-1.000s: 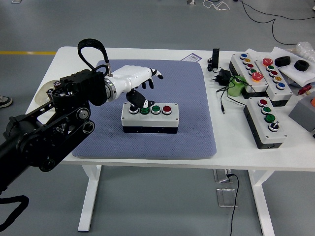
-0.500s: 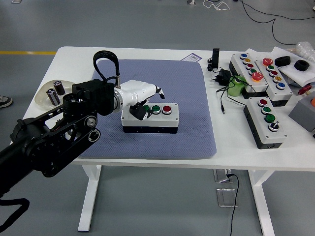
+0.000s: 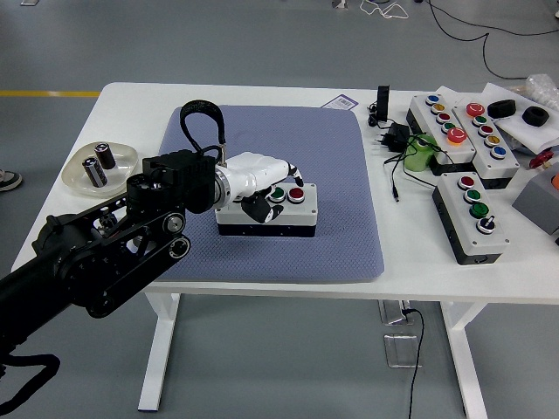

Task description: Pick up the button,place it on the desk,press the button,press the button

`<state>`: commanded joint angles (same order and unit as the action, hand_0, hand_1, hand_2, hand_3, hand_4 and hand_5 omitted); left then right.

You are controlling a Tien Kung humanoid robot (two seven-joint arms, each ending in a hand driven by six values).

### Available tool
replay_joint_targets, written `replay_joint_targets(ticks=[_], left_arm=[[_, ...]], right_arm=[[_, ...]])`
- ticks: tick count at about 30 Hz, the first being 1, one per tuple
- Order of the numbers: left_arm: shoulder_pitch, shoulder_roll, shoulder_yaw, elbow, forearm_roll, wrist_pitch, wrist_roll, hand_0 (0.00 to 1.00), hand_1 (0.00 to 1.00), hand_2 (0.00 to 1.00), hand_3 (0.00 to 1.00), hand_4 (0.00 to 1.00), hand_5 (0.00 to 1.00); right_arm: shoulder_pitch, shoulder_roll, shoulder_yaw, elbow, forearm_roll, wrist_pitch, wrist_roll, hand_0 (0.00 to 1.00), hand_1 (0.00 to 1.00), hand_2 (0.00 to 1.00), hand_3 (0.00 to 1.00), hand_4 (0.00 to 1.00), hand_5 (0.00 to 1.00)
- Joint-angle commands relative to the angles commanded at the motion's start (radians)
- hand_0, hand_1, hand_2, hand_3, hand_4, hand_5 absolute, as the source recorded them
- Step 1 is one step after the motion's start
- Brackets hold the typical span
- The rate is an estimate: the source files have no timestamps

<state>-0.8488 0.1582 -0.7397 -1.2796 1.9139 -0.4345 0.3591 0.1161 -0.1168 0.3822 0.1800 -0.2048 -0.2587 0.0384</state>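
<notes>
The left hand [image 3: 258, 175] covers the left half of the button box [image 3: 266, 210], so whatever buttons sit under it are hidden; only the green button [image 3: 277, 194] and the red button [image 3: 296, 194] show clear on the box's right half. The contact point is hard to make out — a dark fingertip or thumb [image 3: 256, 208] dips over the box's front left part, but whether it presses a button or only rests on the lid cannot be told. The right hand is nowhere in view.

The left arm [image 3: 105, 253] comes in from the lower left of the box and slants up toward it, its black wrist just left of the box and a black cable loop [image 3: 203, 118] arching above the wrist. The white hand lies palm down over the box, fingers curled loosely downward, gripping nothing — one dark fingertip [image 3: 300, 177] points past the red button's far side.

The box itself sits flat on the blue-grey mat [image 3: 341, 175], near the mat's middle. Left of the box, beyond the mat's edge, a shallow dish [image 3: 122, 157] holds two small cylinders [image 3: 99, 163]. Well to the right of the box, off the mat, lie more button boxes [image 3: 472, 214] and tangled black cables [image 3: 393, 140] on the white table [image 3: 419, 271]
</notes>
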Motion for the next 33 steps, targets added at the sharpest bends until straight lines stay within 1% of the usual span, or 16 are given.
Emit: replay_joint_targets(ticks=[3, 17, 24, 30, 33], left_arm=[[-0.003, -0.005, 0.007, 0.015, -0.005, 0.001, -0.001, 0.002, 0.026, 0.071, 0.845, 0.549, 0.002], [0.0, -0.008, 0.048, 0.042, -0.009, -0.016, 0.006, 0.006, 0.03, 0.075, 0.848, 0.553, 0.002], [0.0, -0.007, 0.049, 0.052, -0.011, -0.014, 0.005, 0.006, 0.031, 0.075, 0.849, 0.552, 0.002], [0.004, -0.005, -0.004, 0.034, 0.001, -0.01, 0.005, 0.004, 0.031, 0.075, 0.85, 0.55, 0.002], [0.002, -0.001, -0.041, 0.019, 0.012, -0.023, 0.01, 0.004, 0.031, 0.075, 0.85, 0.55, 0.002]], right_arm=[[0.0, 0.0, -0.001, 0.0, 0.0, 0.0, 0.0, 0.695, 0.631, 0.679, 0.662, 0.385, 0.364], [-0.001, -0.001, 0.004, 0.0, -0.005, 0.001, 0.001, 0.695, 0.63, 0.679, 0.662, 0.385, 0.364], [-0.001, -0.001, 0.008, 0.0, -0.009, 0.0, 0.0, 0.693, 0.63, 0.68, 0.661, 0.385, 0.364], [-0.001, -0.001, 0.007, 0.0, -0.008, 0.0, 0.0, 0.695, 0.629, 0.68, 0.663, 0.385, 0.364], [-0.001, -0.001, 0.007, 0.0, -0.007, 0.0, 0.0, 0.695, 0.629, 0.68, 0.663, 0.385, 0.364]])
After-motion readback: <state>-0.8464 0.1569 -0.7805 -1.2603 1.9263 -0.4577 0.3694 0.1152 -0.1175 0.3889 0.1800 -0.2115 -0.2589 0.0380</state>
